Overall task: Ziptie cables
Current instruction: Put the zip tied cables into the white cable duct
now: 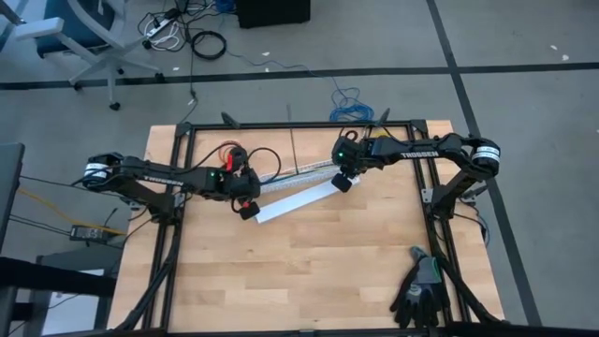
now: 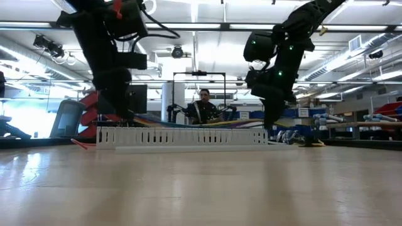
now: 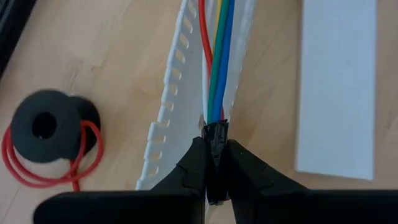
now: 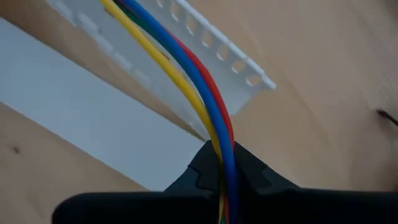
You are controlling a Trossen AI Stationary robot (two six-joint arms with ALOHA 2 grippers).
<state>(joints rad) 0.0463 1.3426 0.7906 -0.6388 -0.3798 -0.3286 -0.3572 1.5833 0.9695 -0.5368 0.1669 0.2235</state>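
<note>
Both arms are in over the back half of the table (image 1: pixel 309 281), one at each end of the white slotted channel (image 1: pixel 298 178), and each has an end of the cables (image 3: pixel 217 56) in its grip. The left gripper (image 3: pixel 215 163) is pressed together on the bundle's dark-wrapped tip, fingers (image 3: pixel 189 171) pinching it tight, with red, green, blue and yellow wires running straight ahead of it down the inside of the channel. To one side of that gripper sits the black spool (image 3: pixel 43 126) with its loose red wire loops, well apart from the channel; on the other side of the gripper lies the flat white cover strip (image 3: pixel 339 87), just beside the channel. At the far end the right gripper (image 4: pixel 222 167) is closed on the same bundle, the yellow, blue and red strands passing between its fingers (image 4: pixel 199 171) and running away from it into the channel's open end, with the cover strip alongside. From table height the channel stands upright on the wood, the left gripper down at one end and the right gripper at the other; a person is seated in the room beyond. Black gloves (image 1: pixel 418 288) lie near the right front corner, well clear of both grippers. The ziptie shows as a thin dark strip standing up from the cables mid-channel, between the grippers
</note>
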